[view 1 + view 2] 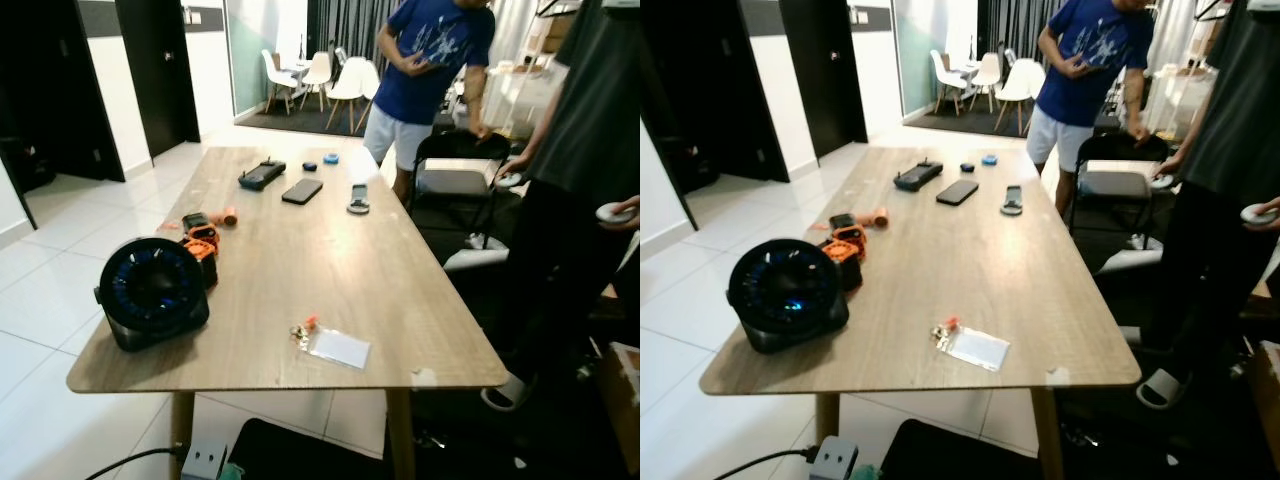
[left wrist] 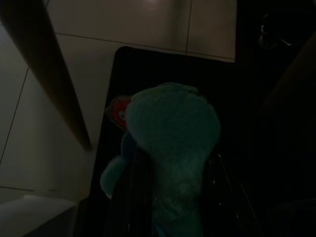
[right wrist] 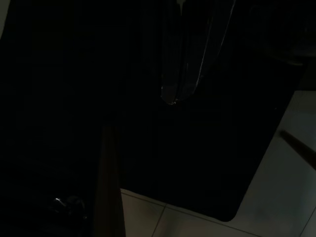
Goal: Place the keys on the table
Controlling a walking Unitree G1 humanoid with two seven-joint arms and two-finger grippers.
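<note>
We look down on a long, light wooden tabletop [image 1: 330,250]. The small bunch of keys with an orange tag and a clear plastic sleeve [image 1: 304,329] lies flat on it near the edge closest to us, at about 6 o'clock from the middle of the tabletop. At about 9 o'clock from the keys stands a round black fan with a blue-lit centre [image 1: 152,290], and just beyond the fan sit small orange and black gadgets [image 1: 203,237]. Toward 12 o'clock, well apart from the keys, lie a black handheld controller [image 1: 262,175], a flat black phone [image 1: 302,191] and a slim grey remote [image 1: 358,198].

Beyond the far right corner a person in a blue shirt and white shorts [image 1: 430,70] stands beside a black folding chair [image 1: 455,180]. A person in dark clothes [image 1: 575,200] stands along the right side, holding white objects.

Our left hand [image 2: 170,163] hangs below the tabletop in the shade, over a dark mat [image 2: 158,69] on the tiled floor; something teal and fuzzy is held between its parted fingers. Our right hand [image 3: 190,64] also hangs low in deep shadow over the mat, and we cannot tell its state. The keys rest on the tabletop above, well apart from both hands.
</note>
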